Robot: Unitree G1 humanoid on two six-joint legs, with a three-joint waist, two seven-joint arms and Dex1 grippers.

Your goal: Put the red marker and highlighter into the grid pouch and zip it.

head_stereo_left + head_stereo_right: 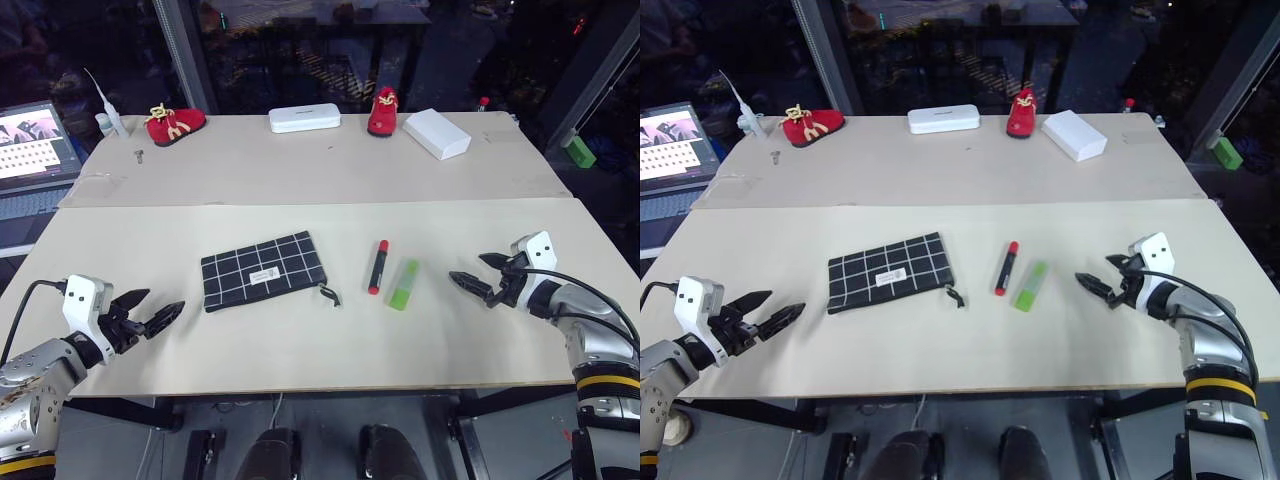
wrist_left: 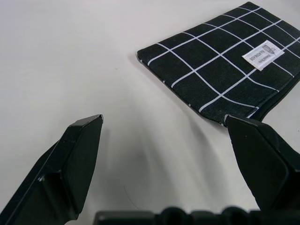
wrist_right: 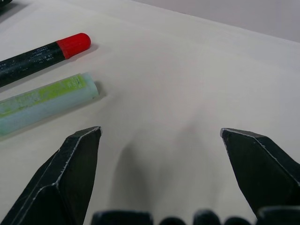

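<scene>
The grid pouch [image 1: 263,270] lies flat near the middle of the near table, its zip-pull loop [image 1: 329,295] at its right corner. Right of it lie the red marker [image 1: 378,266] and, beside that, the light-green highlighter [image 1: 404,284], side by side and just apart. My left gripper [image 1: 150,310] hovers open left of the pouch, its fingers [image 2: 77,154] wide apart with nothing between them; the pouch [image 2: 225,65] lies ahead of it. My right gripper [image 1: 478,272] is open to the right of the highlighter [image 3: 44,101] and marker [image 3: 42,54], empty.
On the far table stand two small red shoes [image 1: 175,123], a white rectangular case [image 1: 304,118] and a white box [image 1: 436,132]. A laptop [image 1: 35,145] sits at the far left. A seam [image 1: 320,203] runs between the two tables.
</scene>
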